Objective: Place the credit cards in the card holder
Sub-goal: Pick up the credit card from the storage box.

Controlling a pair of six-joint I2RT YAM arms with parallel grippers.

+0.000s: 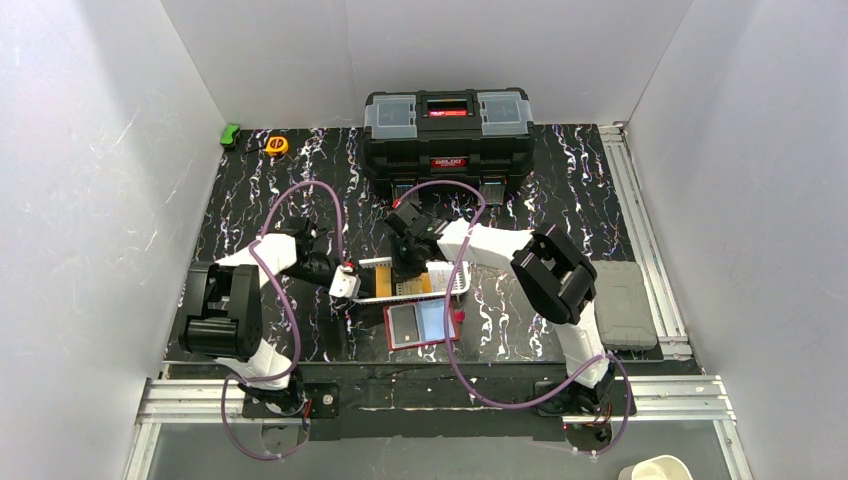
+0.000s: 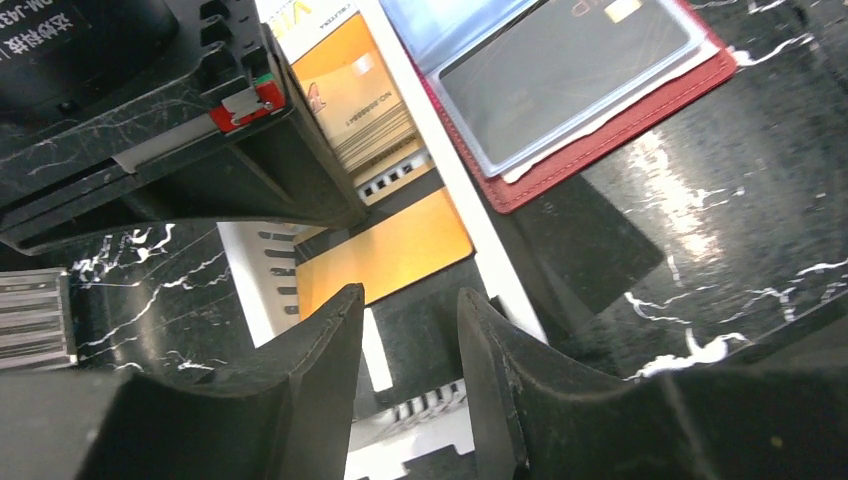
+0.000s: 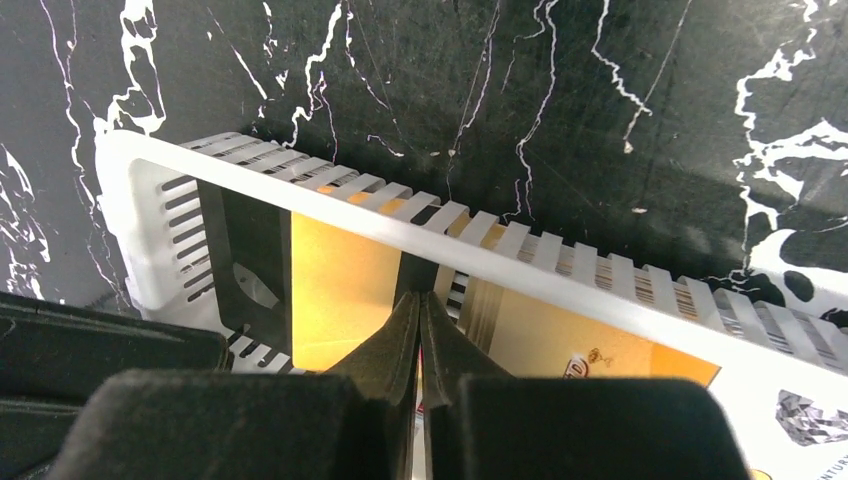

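- Overhead, a black marble-patterned table [image 1: 250, 190] with white veins sits inside plain white walls [image 1: 100, 150], with aluminium rails [image 1: 640, 200] along its right and near edges.
- At the far edge stand a black toolbox [image 1: 447, 140], a yellow tape measure [image 1: 277, 145] and a small green object [image 1: 231, 135]; a grey pad [image 1: 623, 303] lies on the right rail.
- A white slotted basket [image 1: 372, 296] at mid-table holds orange credit cards [image 2: 385, 255].
- The red card holder [image 2: 600, 138] lies open just in front of the basket, a grey card [image 2: 570, 60] and a light blue one [image 1: 436, 318] in it.
- The left gripper [image 2: 410, 330] has its fingers apart, both reaching in past the basket's left end wall.
- The right gripper [image 3: 420, 310] reaches into the basket, fingers pressed together; whether a card sits between them is unclear.
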